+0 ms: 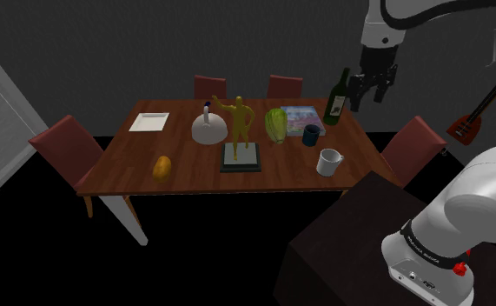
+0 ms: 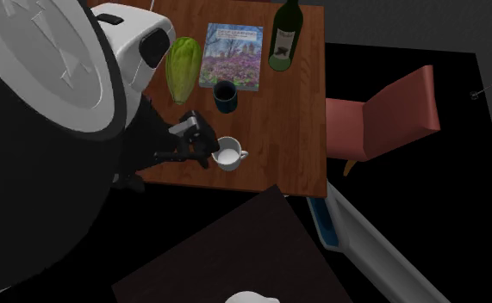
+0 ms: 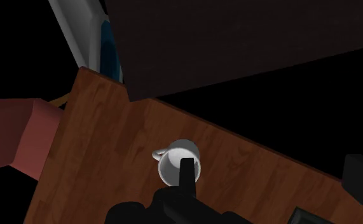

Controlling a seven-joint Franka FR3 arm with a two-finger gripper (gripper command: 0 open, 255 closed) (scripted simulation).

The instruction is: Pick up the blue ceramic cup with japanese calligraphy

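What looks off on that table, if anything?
Nothing spilled or tipped: the bottle, white mug and dark blue cup all stand upright. One oddity: the wrist view has one gripper finger over the white mug, not the dark blue cup next to the book.
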